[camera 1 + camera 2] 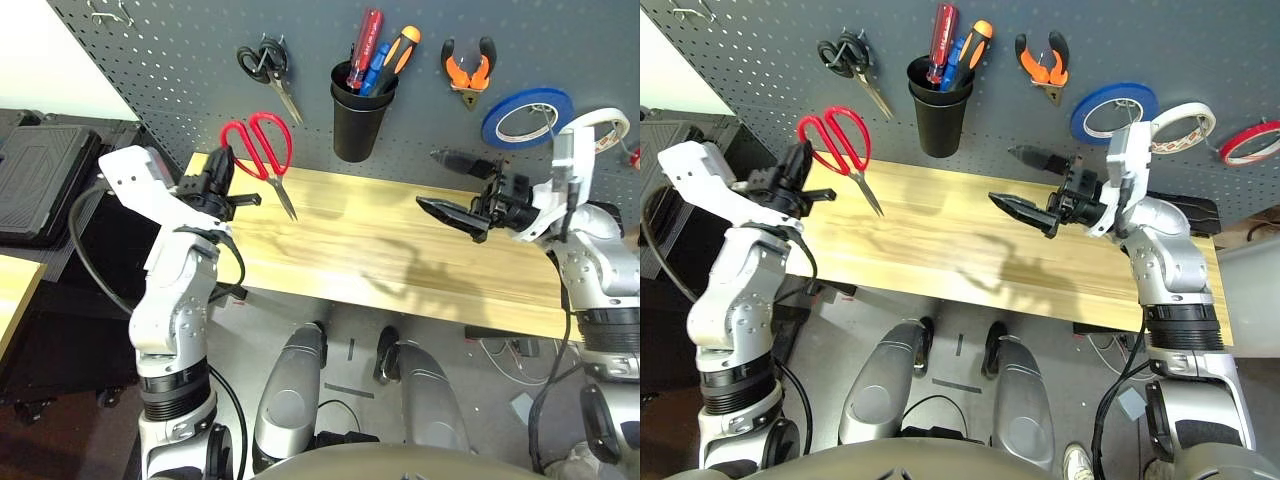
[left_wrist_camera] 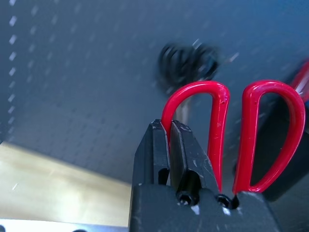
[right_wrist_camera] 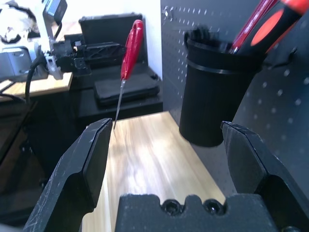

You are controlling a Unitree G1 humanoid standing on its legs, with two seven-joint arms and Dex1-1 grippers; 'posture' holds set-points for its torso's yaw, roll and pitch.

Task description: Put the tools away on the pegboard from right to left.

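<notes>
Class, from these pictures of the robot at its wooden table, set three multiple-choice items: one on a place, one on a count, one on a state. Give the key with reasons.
1. Where are the orange-and-black-handled pliers?
A. hanging on the dark grey pegboard
B. lying on the wooden table
C. in the black cup

2. How many pairs of scissors are there?
A. one
B. two
C. three

3. What is the state of the right gripper?
A. shut on a screwdriver
B. shut on tape
C. open, holding nothing

Key:
1 A, the pliers hang on the board to the right of the cup.
2 B, black-handled scissors hang on the board, and red-handled scissors are in the left gripper.
3 C, its fingers stand wide apart with only table and cup between them.
</notes>
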